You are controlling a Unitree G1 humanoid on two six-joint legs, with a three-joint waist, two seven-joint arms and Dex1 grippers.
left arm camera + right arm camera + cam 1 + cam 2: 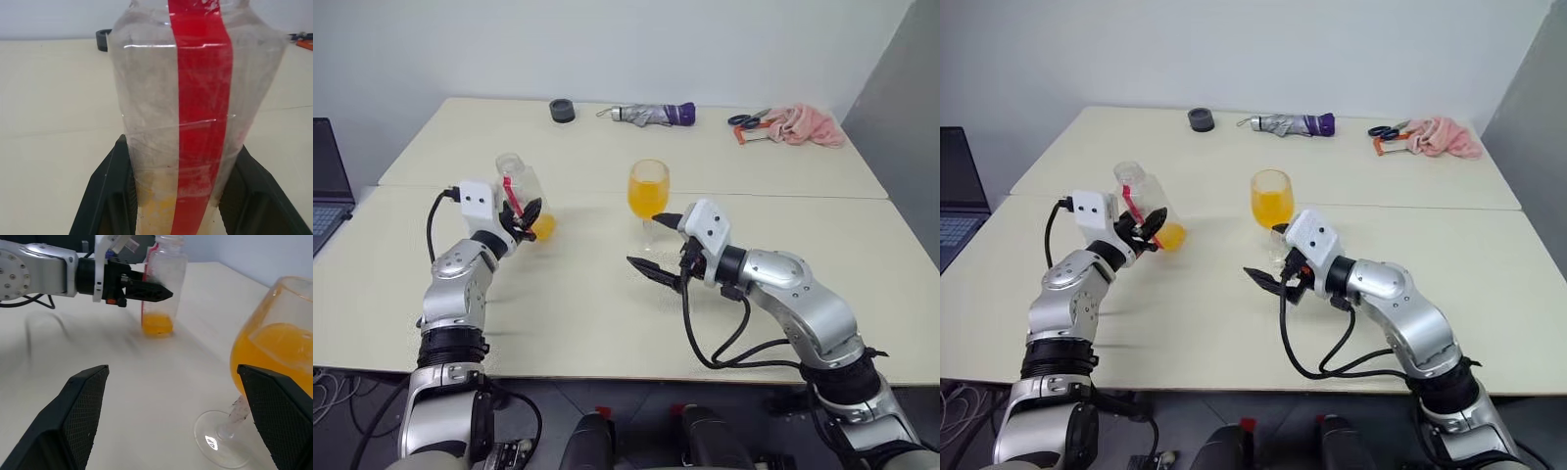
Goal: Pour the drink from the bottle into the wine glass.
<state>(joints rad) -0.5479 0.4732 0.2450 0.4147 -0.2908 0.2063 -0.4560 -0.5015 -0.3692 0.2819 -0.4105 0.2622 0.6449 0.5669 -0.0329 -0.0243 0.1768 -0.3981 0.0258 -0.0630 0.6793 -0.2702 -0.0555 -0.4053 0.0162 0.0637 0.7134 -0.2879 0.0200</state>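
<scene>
Right gripper (654,245), jaws spread and empty, sits just beside the glass (648,189) holding most drink, while left gripper (524,217) clamps the upright, near-empty bottle (519,191) standing well apart leftward.

- A plain indoor room that reads as an office or lab test space.
- Two pale cream tables (607,323) stand pushed together, a seam running across between them.
- A bare white wall (607,49) rises behind the tables at twelve o'clock; a grey panel (901,88) stands at two o'clock.
- An open laptop (328,186) sits off the table edge at nine o'clock.
- Everyday odds lie along the far table: a black tape roll (562,111) at twelve o'clock, a folded umbrella (651,115) beside it, scissors (749,119) and a pink cloth (808,125) at one o'clock.
- Loose cables (333,392) lie on the floor at eight o'clock.
</scene>
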